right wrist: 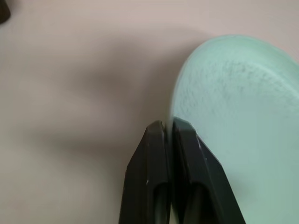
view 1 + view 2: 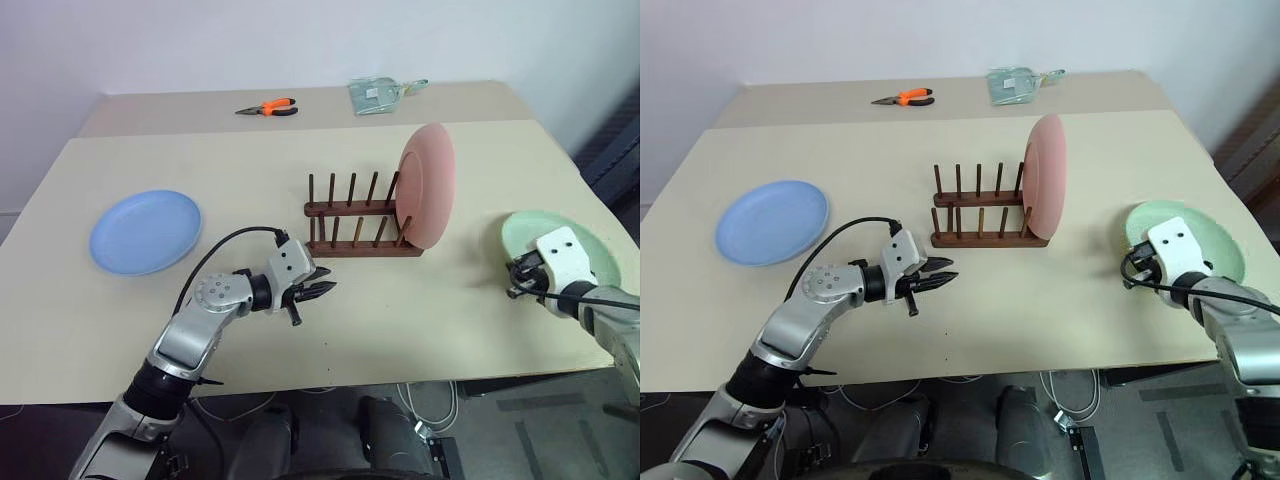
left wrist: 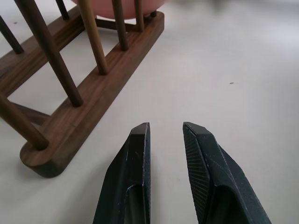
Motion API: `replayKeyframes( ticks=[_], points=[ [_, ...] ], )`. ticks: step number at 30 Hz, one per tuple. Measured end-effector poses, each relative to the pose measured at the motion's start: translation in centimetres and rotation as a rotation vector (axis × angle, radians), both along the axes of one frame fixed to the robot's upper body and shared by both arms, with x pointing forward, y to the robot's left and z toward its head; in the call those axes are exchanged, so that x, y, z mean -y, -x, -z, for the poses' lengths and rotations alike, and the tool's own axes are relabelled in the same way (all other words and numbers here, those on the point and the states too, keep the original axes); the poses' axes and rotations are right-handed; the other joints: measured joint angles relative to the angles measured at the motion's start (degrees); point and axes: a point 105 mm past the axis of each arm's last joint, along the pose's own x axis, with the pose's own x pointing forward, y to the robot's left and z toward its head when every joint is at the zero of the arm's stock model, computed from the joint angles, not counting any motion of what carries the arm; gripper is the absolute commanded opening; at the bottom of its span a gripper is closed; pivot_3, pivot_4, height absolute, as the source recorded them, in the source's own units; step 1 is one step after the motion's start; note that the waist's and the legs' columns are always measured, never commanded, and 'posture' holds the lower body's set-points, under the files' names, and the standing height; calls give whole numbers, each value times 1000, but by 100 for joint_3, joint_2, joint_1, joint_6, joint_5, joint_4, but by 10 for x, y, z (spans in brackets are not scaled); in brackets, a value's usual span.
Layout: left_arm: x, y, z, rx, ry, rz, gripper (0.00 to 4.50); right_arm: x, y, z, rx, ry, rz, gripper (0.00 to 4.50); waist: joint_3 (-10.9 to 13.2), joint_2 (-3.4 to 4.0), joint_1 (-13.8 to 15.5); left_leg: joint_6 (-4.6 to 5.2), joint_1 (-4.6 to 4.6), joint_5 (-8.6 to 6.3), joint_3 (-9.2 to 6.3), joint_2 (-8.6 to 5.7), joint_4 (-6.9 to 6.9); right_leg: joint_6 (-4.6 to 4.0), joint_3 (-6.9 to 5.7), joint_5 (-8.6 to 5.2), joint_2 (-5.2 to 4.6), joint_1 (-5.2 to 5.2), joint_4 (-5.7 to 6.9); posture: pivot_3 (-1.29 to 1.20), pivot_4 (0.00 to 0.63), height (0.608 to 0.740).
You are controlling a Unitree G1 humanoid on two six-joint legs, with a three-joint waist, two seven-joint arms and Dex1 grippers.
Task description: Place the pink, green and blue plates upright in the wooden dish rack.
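The pink plate (image 2: pixel 428 185) stands upright in the right end of the wooden dish rack (image 2: pixel 350 215), mid-table. Flat on the table at the left lies the blue plate (image 2: pixel 146 231). The green plate (image 2: pixel 590 250) lies flat near the right edge. My right gripper (image 2: pixel 515 280) is at that plate's left rim; in the right wrist view its fingers (image 1: pixel 159 140) are shut with the green rim (image 1: pixel 243 116) pinched between them. My left gripper (image 2: pixel 322 290) hovers low in front of the rack's left end, slightly open and empty, as the left wrist view (image 3: pixel 166 128) shows.
Orange-handled pliers (image 2: pixel 268 107) and a clear plastic bag (image 2: pixel 380 93) lie on the far table. The rack has several free peg slots left of the pink plate. The table's front edge runs well nearer to me than both grippers.
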Motion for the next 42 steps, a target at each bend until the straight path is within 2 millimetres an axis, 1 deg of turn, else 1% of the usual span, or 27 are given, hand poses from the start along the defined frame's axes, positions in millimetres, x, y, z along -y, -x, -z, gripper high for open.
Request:
replayKeyframes(
  ticks=[1,3,4,5,7,8,9,10,11,12,13,14,17,19,21,24,28,32,37,42],
  points=[
    [0,0,0,2,1,-4,1067,-2,-4,-9,37,-20,-2,32,1,0,-5,0,0,0,1,0,1,0,0,0,0,0,0,0,150,740],
    [-1,-1,-1,3,6,-16,1067,-10,-18,-46,175,-102,-27,32,8,11,-37,0,1,0,5,0,1,3,4,4,0,-1,0,0,150,740],
    [-2,-1,-2,5,10,-20,1067,-19,-26,-76,279,-167,-61,32,13,19,-49,0,2,0,6,1,0,3,5,5,0,-2,0,0,150,740],
    [-3,-2,-3,5,13,-21,1067,-31,-29,-113,402,-231,-120,32,16,25,-50,0,2,0,5,3,-3,3,4,6,2,-4,3,0,150,740],
    [-5,-2,-5,8,21,-31,1067,-55,-23,-172,586,-323,-244,32,16,22,-28,0,2,0,-11,6,-10,5,-7,6,11,-4,2,0,150,740],
    [-6,-3,-5,9,24,-35,1067,-69,-16,-199,673,-381,-315,32,14,16,-23,0,1,0,-20,7,-15,4,-12,7,12,-5,2,0,150,740],
    [-7,-3,-6,10,26,-36,1067,-79,-8,-217,724,-420,-375,32,7,5,-1,0,0,0,-29,7,-16,-5,-20,13,12,-2,2,0,150,740],
    [-9,-4,-6,10,26,-42,1067,-91,-3,-229,749,-493,-439,32,2,-7,17,0,-2,0,-34,7,-15,-12,-24,16,12,-1,0,0,150,740],
    [-11,-4,-6,8,26,-49,1067,-105,-1,-239,759,-611,-506,32,3,-12,10,0,-5,0,-34,7,-14,-16,-20,19,9,-2,-4,0,150,740],
    [-12,-5,-6,8,28,-51,1067,-115,1,-243,749,-699,-554,32,3,-11,10,0,-6,0,-31,4,-13,-17,-15,19,3,-2,-5,0,150,740],
    [-12,-5,-6,8,28,-53,1067,-127,2,-245,728,-802,-603,32,3,-11,5,0,-6,0,-29,4,-11,-18,-11,19,1,-2,-5,0,150,740],
    [-13,-5,-6,9,28,-57,1067,-143,5,-246,696,-931,-666,32,3,-11,-9,0,-5,0,-32,6,-11,-20,-8,19,1,-3,-5,0,150,740],
    [-15,-7,-8,14,33,-72,1067,-185,11,-237,551,-1137,-771,32,4,-8,-13,0,-6,1,-33,5,-12,-19,-8,20,2,-12,5,0,150,740],
    [-18,-8,-8,17,36,-88,1067,-204,10,-226,444,-1267,-761,32,3,-7,-15,0,-5,1,-34,5,-15,-19,-9,21,4,-16,9,0,150,740],
    [-21,-7,-7,8,35,-98,1067,-216,5,-208,335,-1342,-698,32,3,-6,-18,-1,-6,1,-33,3,-15,-19,-6,21,3,-18,10,0,150,740],
    [-25,-2,-3,-19,44,-106,1067,-222,-5,-185,233,-1408,-570,32,6,-2,-27,-1,-7,1,-31,2,-14,-19,1,21,3,-24,10,0,150,740],
    [-28,2,-5,-20,60,-104,1067,-230,-8,-172,179,-1410,-513,32,5,0,-37,-1,-3,2,-22,3,-15,-21,-2,22,11,-24,15,0,150,740],
    [-27,5,-11,-33,91,-87,1067,-228,-11,-166,177,-1394,-483,32,6,1,-38,0,-3,2,-20,3,-15,-21,-3,21,12,-24,15,0,150,740],
    [-30,7,-12,-41,92,-85,1067,-218,-15,-159,194,-1349,-431,32,6,1,-39,0,-3,2,-19,3,-16,-21,-3,21,12,-24,15,0,150,740],
    [-31,6,-12,-43,93,-89,1067,-214,-16,-160,208,-1351,-422,32,6,1,-41,0,-2,2,-18,4,-18,-21,-3,21,12,-24,14,0,150,740]
  ],
)
